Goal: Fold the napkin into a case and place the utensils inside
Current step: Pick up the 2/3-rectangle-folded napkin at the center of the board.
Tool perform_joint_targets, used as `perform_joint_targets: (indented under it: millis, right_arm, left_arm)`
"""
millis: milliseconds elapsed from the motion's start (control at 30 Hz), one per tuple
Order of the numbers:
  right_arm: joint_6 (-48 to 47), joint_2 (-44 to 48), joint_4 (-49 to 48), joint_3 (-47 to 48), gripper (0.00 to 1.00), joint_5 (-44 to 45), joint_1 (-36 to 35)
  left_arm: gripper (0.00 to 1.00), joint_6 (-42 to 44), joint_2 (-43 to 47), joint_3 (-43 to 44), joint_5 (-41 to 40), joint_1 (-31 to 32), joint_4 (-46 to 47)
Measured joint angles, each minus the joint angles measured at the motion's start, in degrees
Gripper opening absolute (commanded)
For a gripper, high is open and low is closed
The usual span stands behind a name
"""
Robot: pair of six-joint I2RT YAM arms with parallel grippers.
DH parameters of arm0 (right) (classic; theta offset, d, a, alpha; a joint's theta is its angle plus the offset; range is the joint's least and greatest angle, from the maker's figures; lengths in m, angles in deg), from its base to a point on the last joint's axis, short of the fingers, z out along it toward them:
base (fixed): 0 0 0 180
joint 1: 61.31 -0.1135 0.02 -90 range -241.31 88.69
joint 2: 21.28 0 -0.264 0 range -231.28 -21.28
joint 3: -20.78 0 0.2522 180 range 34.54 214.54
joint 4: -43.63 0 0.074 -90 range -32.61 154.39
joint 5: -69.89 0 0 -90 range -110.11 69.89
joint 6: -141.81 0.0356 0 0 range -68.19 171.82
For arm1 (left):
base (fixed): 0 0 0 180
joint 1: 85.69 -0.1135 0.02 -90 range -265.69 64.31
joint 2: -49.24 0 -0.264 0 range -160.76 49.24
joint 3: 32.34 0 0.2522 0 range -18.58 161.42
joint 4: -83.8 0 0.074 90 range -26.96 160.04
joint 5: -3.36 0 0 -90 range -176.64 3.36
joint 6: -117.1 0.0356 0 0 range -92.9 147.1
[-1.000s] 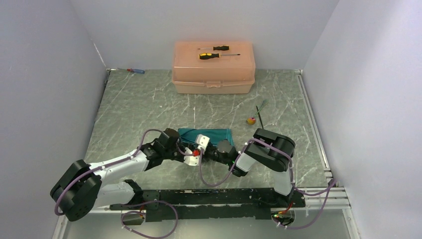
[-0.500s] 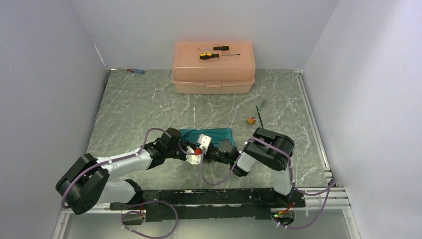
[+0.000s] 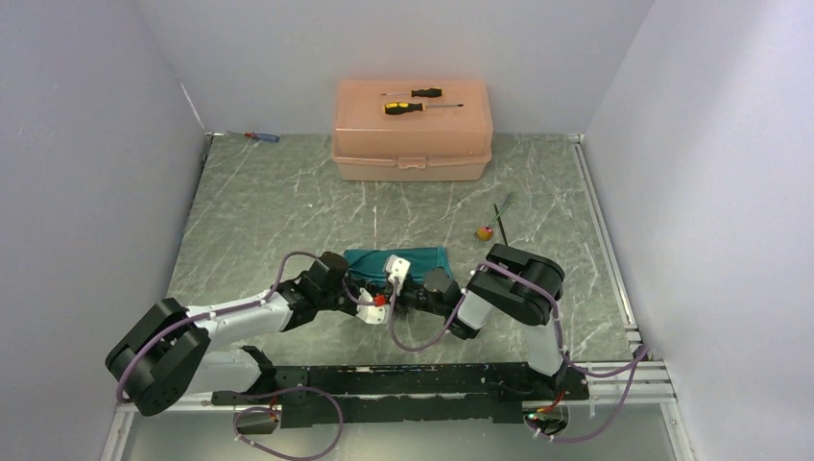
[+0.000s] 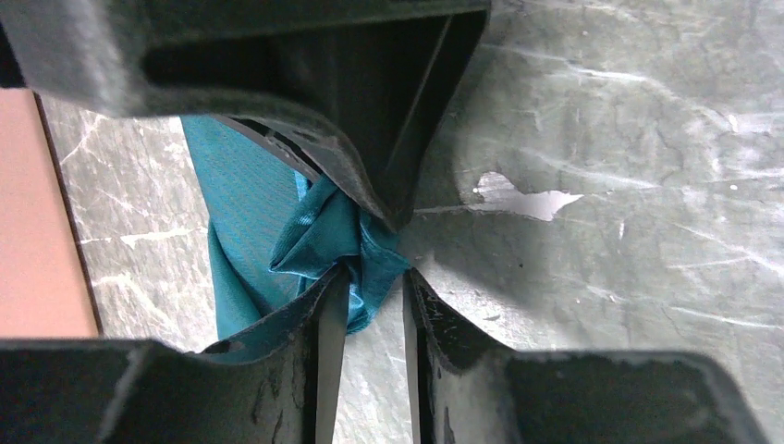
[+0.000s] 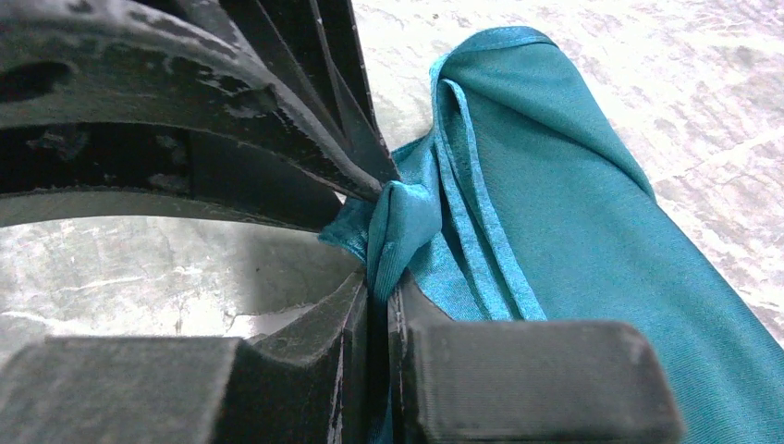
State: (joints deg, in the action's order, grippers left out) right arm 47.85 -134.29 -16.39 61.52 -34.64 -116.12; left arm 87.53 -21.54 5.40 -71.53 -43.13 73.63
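Napkin [image 5: 573, 185] bunched, pinched by right claw, left claw [image 4: 374, 250] part open around it.

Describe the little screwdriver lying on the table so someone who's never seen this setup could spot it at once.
Find the peach box at the back wall, then look left along the table's far edge to the corner. The small screwdriver lies there alone, red-and-blue handled, unlike the two yellow-and-black screwdrivers on the box lid.
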Motion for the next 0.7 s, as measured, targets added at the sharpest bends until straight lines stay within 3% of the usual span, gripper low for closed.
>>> perform_joint_targets:
  millis: [333,433,567,700]
  right_arm:
    - [1.18,-0.20,-0.07,0.00,0.14,-1.20,0.52]
    - [1.29,-0.20,-0.07,0.02,0.15,-1.33,0.52]
    - [1.62,-0.20,-0.02,0.00,0.23,-2.05,0.57]
    - [1.84,-0.20,-0.02,0.00,0.33,-2.51,0.63]
  left_arm:
    - [0.34,0.33,-0.92,-0.85,-0.02,0.35,2.10]
    - [0.25,0.33,-1.68,-0.85,-0.02,0.55,3.04]
    - [0.05,0.09,-1.92,-0.85,-0.20,0.61,3.41]
    - [0.03,-0.94,-1.92,-0.26,-1.11,0.66,2.64]
